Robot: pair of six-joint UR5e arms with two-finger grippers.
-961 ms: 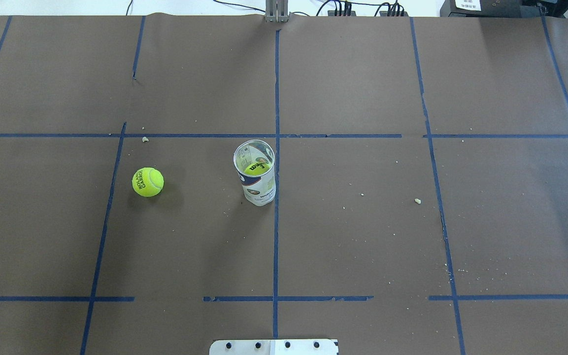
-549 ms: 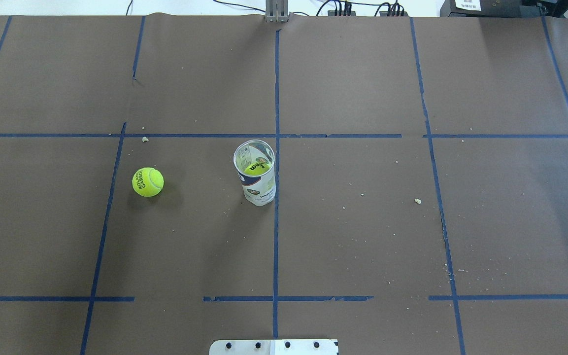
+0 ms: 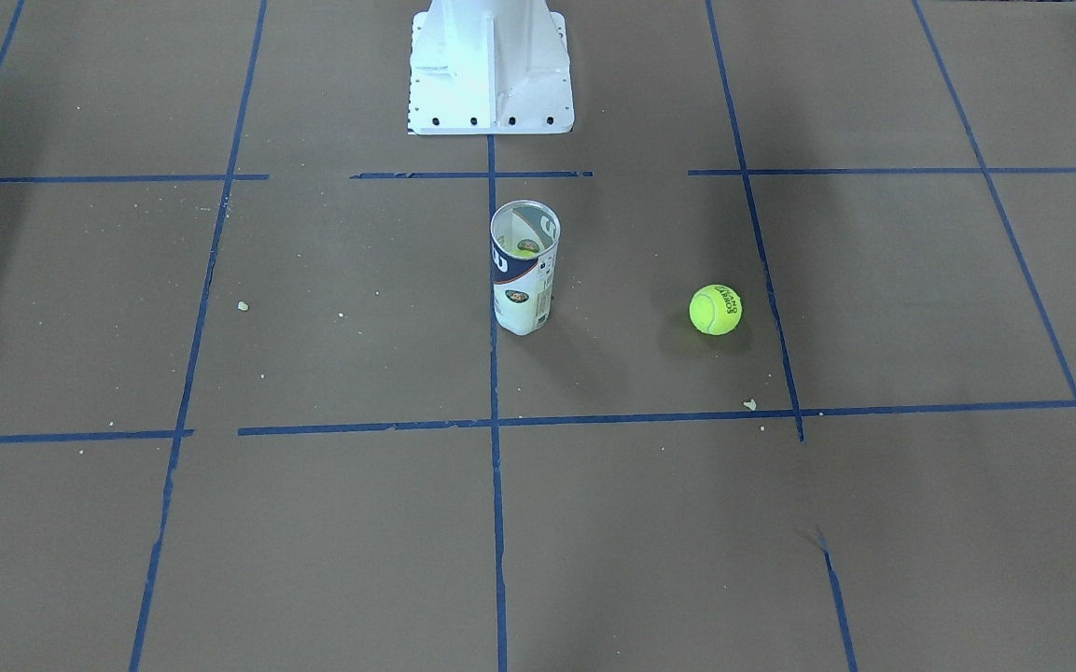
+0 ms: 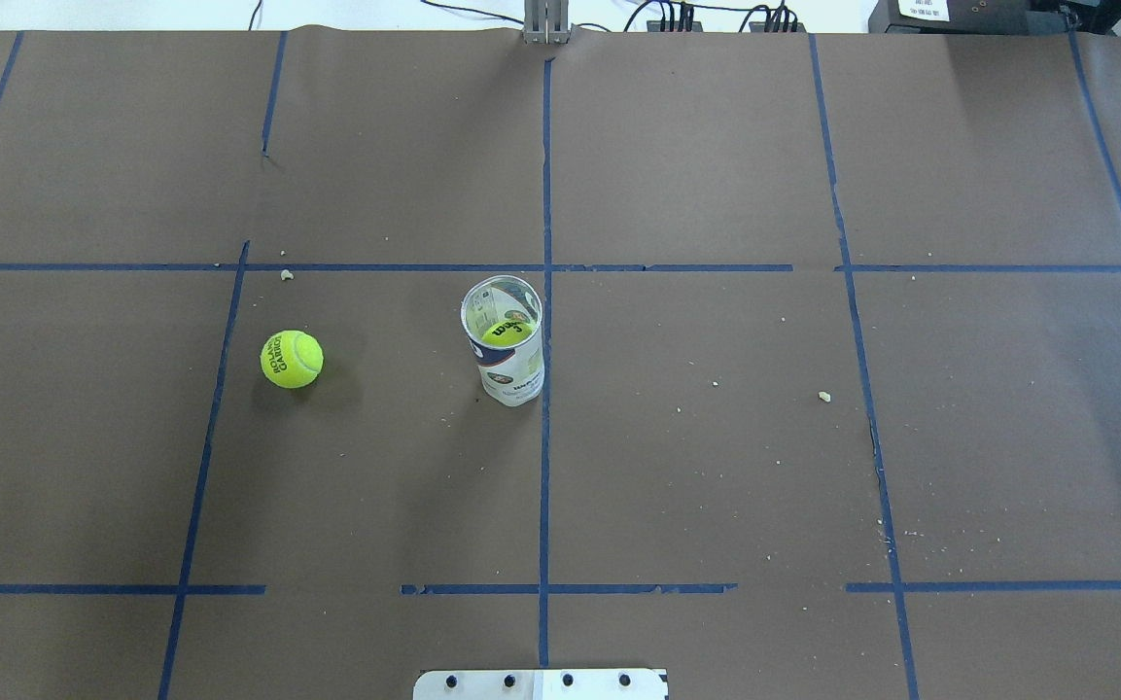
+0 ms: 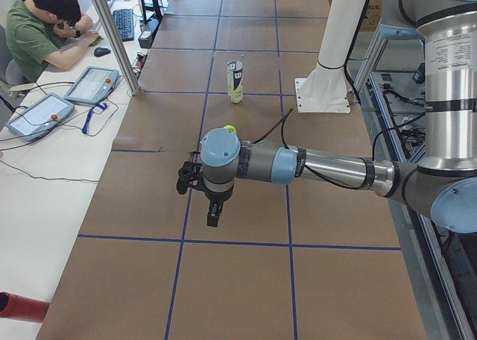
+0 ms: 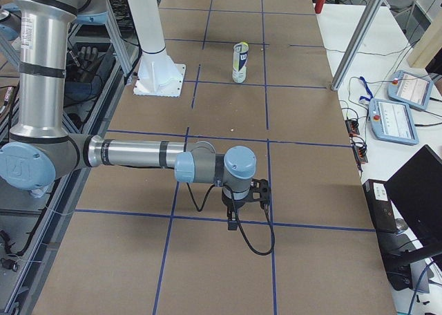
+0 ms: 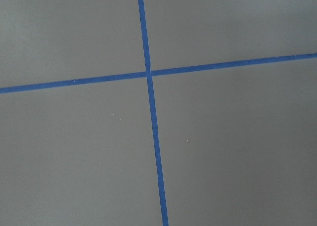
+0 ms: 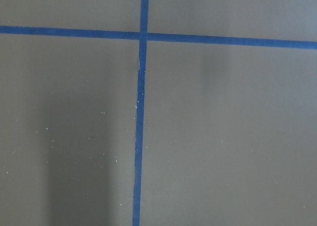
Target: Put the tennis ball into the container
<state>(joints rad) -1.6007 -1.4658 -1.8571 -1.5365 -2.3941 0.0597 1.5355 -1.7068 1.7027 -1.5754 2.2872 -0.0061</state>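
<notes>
The tennis ball (image 4: 292, 359) lies loose on the brown paper, left of the container (image 4: 511, 374) in the overhead view and to its right in the front view (image 3: 715, 309). The container (image 3: 524, 280) stands upright and open-topped beside the centre tape line, with another yellow-green ball (image 4: 508, 332) inside it. Neither gripper appears in the overhead or front views. The left gripper (image 5: 185, 180) hangs over the table's left end and the right gripper (image 6: 260, 191) over its right end, both far from the can. I cannot tell whether either is open or shut. Both wrist views show only paper and tape.
The white pedestal base (image 3: 491, 65) stands at the robot's edge of the table, behind the can. Blue tape lines (image 4: 545, 467) grid the brown paper and small crumbs are scattered on it. An operator (image 5: 37, 30) sits at a side desk with tablets (image 5: 91, 85).
</notes>
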